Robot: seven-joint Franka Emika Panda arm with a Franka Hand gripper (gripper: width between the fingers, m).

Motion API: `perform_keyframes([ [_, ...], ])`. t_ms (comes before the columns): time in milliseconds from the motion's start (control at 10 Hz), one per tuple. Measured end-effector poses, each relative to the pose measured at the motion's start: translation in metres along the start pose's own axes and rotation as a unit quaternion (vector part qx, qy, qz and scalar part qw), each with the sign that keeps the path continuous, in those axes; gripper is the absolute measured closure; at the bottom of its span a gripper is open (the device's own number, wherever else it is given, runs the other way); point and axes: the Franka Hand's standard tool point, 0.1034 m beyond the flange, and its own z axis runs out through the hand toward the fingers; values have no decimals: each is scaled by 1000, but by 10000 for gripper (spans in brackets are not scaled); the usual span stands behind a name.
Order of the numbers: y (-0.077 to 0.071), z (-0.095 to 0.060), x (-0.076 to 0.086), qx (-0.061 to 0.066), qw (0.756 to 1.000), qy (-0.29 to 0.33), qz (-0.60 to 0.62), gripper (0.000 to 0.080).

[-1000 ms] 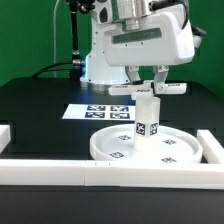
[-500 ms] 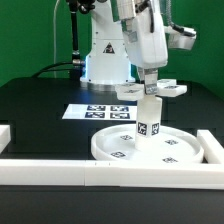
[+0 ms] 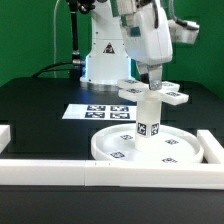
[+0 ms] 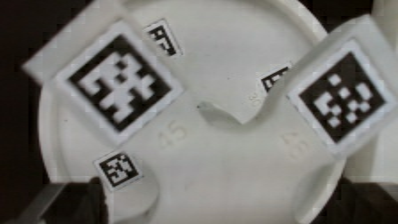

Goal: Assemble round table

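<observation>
from where I sit, jaws look open at the cross-shaped base [image 3: 172, 96], base capping the upright leg [image 3: 148, 120], leg standing on the round disc [image 3: 106, 147], black desk [image 3: 35, 100] underneath

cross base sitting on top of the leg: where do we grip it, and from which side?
Grip the cross-shaped base at its narrow middle, jaws in the notches between lobes, coming straight down. It lies flat atop the upright leg, so from the side only thin lobe edges offer, and the leg and disc block below. The gripper held it this way.
</observation>
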Motion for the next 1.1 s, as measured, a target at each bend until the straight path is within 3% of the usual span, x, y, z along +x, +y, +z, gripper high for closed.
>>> perform_keyframes([
  [200,-5,-17,-4,9,1000,-6,-5,151],
  [500,-3,-13,-4,6,1000,-5,-25,151],
  [600,-2,-10,-6,-1,996,2,-86,151],
  [1100,1,-4,-13,-20,931,-5,-364,151],
])
